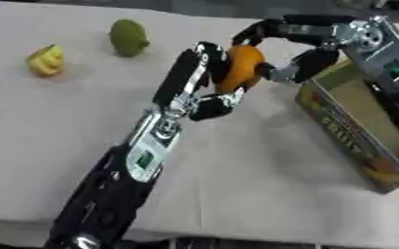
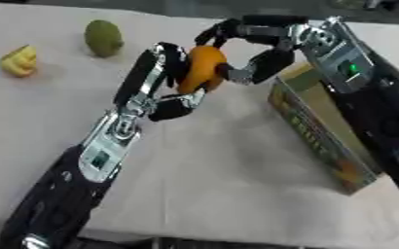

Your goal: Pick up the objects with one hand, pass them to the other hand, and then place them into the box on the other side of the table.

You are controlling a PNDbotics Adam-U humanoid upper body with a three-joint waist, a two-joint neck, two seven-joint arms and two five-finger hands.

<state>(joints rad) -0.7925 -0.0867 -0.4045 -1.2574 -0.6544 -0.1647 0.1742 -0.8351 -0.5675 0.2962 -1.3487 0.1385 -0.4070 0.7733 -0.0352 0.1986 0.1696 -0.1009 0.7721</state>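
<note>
Now, with my left hand (image 1: 205,80) curled and right hand (image 1: 298,53) open round the orange fruit (image 1: 240,68) above the desk (image 1: 237,170), my right fingers should settle before the left releases, the box (image 1: 348,131) at four o'clock.

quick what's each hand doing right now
Left hand: shut on the orange fruit.
Right hand: open around the orange fruit, mid-handover.

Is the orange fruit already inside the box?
No, the orange fruit is held in the left hand, with the right hand open around it, beside the box.
</note>
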